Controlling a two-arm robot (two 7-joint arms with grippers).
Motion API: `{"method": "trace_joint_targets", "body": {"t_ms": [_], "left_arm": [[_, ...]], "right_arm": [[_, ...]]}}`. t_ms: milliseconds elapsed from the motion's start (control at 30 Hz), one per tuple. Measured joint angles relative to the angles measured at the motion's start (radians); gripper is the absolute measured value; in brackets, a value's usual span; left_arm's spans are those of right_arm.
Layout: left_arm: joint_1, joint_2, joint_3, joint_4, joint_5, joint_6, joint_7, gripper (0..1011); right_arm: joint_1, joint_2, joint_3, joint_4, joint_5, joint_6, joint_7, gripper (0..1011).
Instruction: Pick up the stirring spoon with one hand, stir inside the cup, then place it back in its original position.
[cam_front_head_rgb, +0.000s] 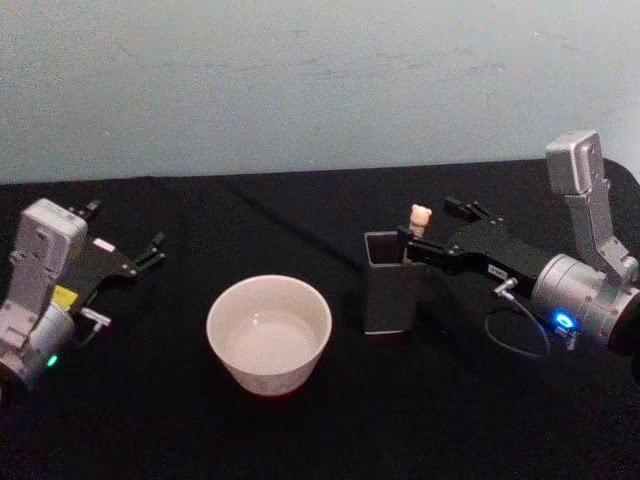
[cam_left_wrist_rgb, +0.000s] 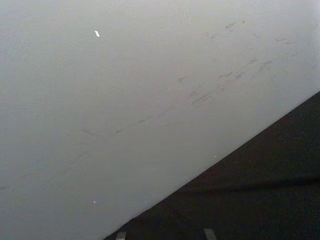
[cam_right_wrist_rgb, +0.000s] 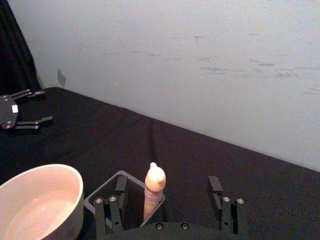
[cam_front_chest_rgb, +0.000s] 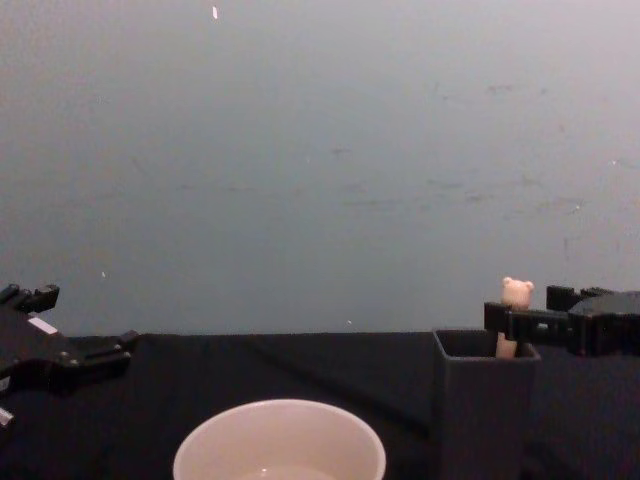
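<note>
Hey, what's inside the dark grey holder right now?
The spoon stands in the holder, bear-head top above the rim; its bowl and neck are hidden by the walls. The open right pincer straddles the handle; the left pincer hangs left of the cup.

A pale grey-blue wall (cam_front_head_rgb: 320, 80) rises directly behind the table (cam_front_head_rgb: 300, 440), which is draped in a black cloth (cam_front_chest_rgb: 300, 360). The cloth lies in shallow creases towards the table's far edge, where it meets the wall. Above the table, the paint bears faint dark scuffs (cam_left_wrist_rgb: 220, 90) and thin scratches. Higher up sits a small white fleck (cam_front_chest_rgb: 214, 12), perhaps chipped paint. Soft, even light falls across the wall, while the table stays dim.
</note>
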Motion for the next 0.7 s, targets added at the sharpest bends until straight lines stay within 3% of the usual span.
{"method": "trace_joint_targets", "body": {"t_ms": [500, 700], "left_arm": [[0.0, 0.0, 0.0, 0.0, 0.0, 0.0, 0.0, 1001], [0.0, 0.0, 0.0, 0.0, 0.0, 0.0, 0.0, 1001]], "right_arm": [[0.0, 0.001, -0.001, 0.0, 0.0, -0.001, 0.0, 1000], [0.0, 0.001, -0.001, 0.001, 0.0, -0.001, 0.0, 866]]}}
